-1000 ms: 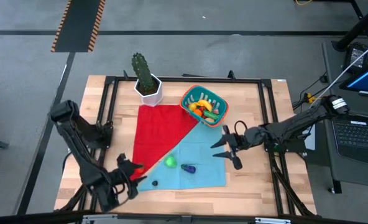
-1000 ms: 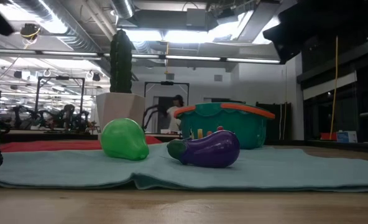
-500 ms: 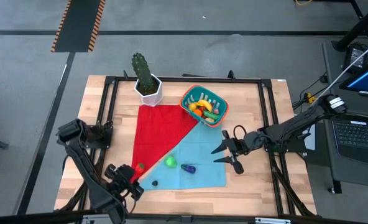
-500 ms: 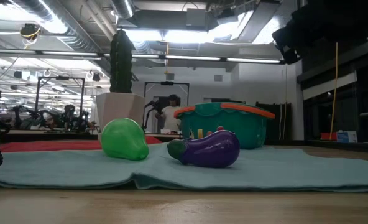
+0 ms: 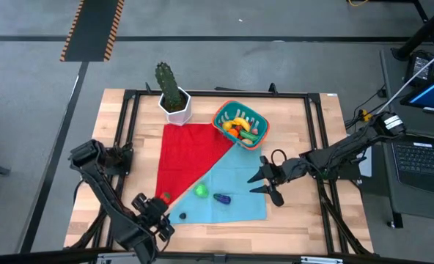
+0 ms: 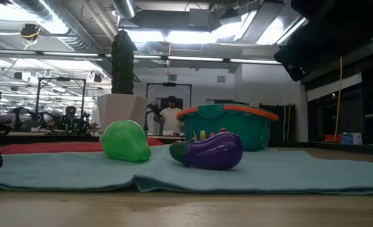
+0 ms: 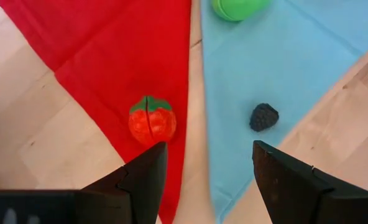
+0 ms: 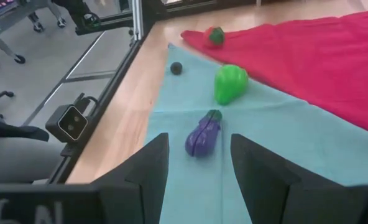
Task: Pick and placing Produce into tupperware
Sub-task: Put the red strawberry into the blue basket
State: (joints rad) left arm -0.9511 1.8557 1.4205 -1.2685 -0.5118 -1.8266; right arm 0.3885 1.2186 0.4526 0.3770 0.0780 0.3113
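Teal ribbed plastic tub with orange rim [image 5: 240,123]: sitting upper centre of the high view, holding yellow and orange toys. Purple toy eggplant [image 5: 222,197], green toy pear [image 5: 201,191], red toy strawberry [image 5: 164,197]: lying lower centre. Left hand [image 5: 158,224], fingers wide, empty, hovering lower left. Right hand [image 5: 266,179], fingers parted, empty, hovering right of centre

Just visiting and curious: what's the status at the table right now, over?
Left hand open above the red strawberry, empty. Right hand open, aimed at the purple eggplant. Teal tub part filled; green pear still out. Nothing blocking.
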